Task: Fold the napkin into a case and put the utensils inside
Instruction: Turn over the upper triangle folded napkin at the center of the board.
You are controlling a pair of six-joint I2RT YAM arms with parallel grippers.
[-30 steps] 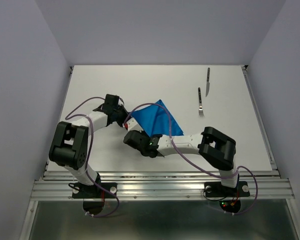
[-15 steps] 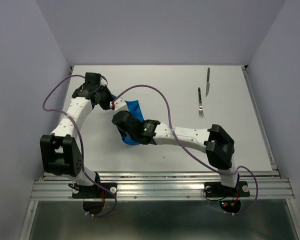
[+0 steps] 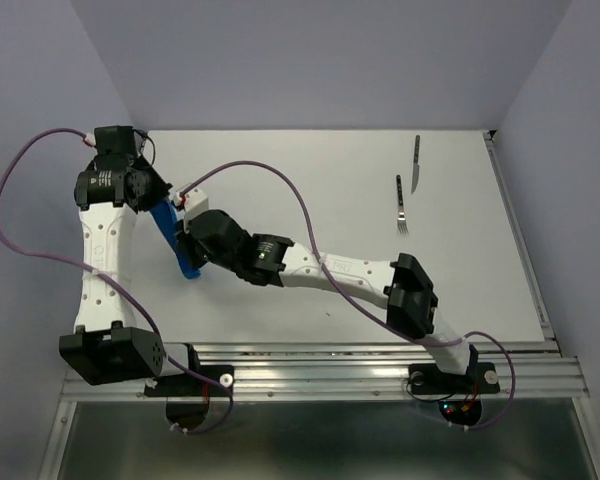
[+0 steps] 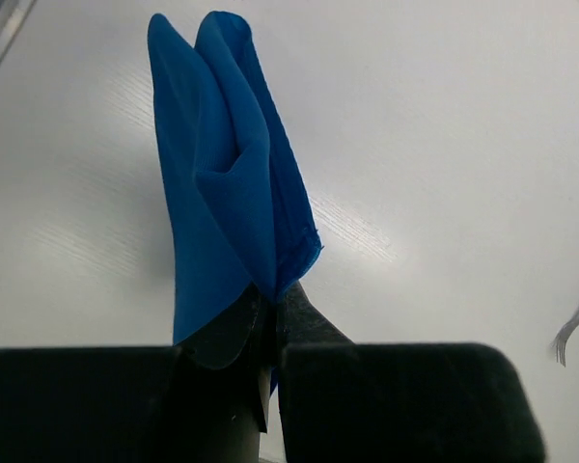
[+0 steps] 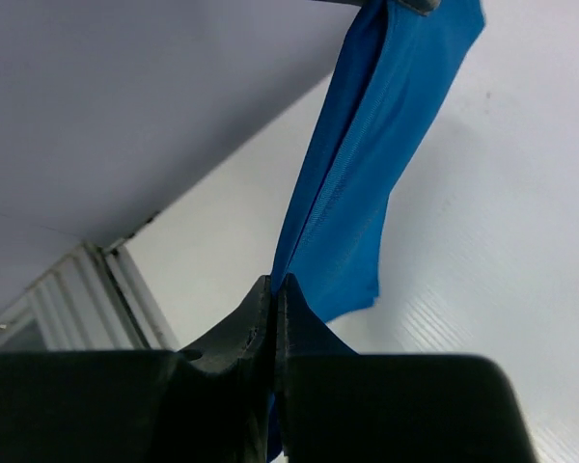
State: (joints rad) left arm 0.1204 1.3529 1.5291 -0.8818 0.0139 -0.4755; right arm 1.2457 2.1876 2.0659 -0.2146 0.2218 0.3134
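Clamping opposite ends of the royal-blue soft cloth napkin (image 4: 227,183), my left pincer (image 4: 273,301) and right pincer (image 5: 273,289) held it stretched between them.

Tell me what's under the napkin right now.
Only bare white table shows beneath the napkin, held by left gripper and right gripper. Fork and knife lie far right. From above, the right gripper hides part of it.

White tabletop (image 3: 330,170); a fork (image 3: 401,205) and a knife (image 3: 416,165) lie just beside each other, not touching, near its far right corner
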